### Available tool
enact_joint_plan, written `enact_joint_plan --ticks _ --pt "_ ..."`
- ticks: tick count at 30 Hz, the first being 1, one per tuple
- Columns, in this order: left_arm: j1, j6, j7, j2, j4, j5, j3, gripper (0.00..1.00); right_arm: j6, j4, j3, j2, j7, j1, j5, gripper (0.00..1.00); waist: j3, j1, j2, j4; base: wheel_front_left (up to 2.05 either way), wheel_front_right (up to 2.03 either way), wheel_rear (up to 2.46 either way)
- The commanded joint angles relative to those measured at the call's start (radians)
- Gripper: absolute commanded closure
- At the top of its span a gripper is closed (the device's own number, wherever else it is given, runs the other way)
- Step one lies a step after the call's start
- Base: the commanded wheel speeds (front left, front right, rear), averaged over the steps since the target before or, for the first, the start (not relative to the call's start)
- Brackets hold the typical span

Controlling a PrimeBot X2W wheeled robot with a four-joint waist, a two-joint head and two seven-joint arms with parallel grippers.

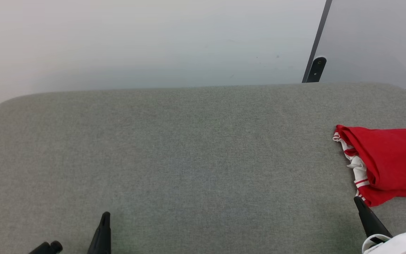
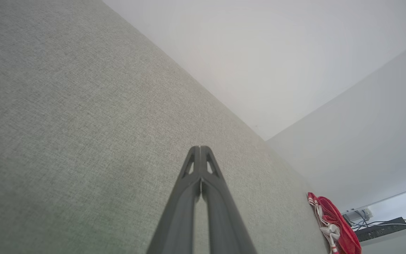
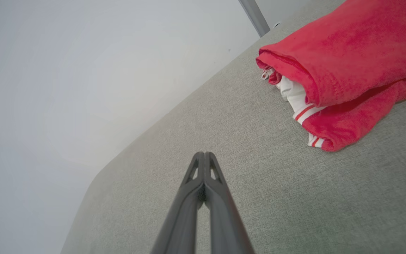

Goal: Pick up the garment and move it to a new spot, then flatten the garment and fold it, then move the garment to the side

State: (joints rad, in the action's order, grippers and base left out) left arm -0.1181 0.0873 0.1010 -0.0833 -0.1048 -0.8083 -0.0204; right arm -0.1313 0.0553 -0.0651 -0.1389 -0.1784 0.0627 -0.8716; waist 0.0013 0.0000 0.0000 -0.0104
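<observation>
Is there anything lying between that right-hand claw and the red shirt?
Nothing visible. Only bare grey cushion separates the closed right gripper from the red shirt, which lies close ahead of it.

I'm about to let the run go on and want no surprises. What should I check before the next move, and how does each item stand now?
1. Left gripper shut and empty: ok.
2. Right gripper shut, empty, close to the garment but apart from it: ok.
3. Garment folded, lying at the right side of the grey surface: ok.
4. Fold tidy: not ok, a white sleeve end sticks out at its left edge.
5. Garment wholly on the surface: cannot tell, the head view cuts off its right part.
</observation>
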Motion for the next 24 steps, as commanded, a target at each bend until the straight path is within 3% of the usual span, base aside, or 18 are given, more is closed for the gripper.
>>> enact_joint_plan --ticks 1,24 --pt "0.025 0.004 -0.004 -0.003 0.007 -0.028 -0.006 1.0 0.0 -0.006 -0.009 0.0 0.006 -0.028 -0.027 1.0 0.0 0.0 0.0 0.0 0.0 0.0 0.0" --pt "0.094 0.02 -0.07 0.003 -0.042 -0.3 -0.028 1.0 0.0 0.06 -0.023 0.031 0.027 -0.081 -0.27 1.0 0.001 0.0 0.0 0.003 0.0 0.0 0.0"
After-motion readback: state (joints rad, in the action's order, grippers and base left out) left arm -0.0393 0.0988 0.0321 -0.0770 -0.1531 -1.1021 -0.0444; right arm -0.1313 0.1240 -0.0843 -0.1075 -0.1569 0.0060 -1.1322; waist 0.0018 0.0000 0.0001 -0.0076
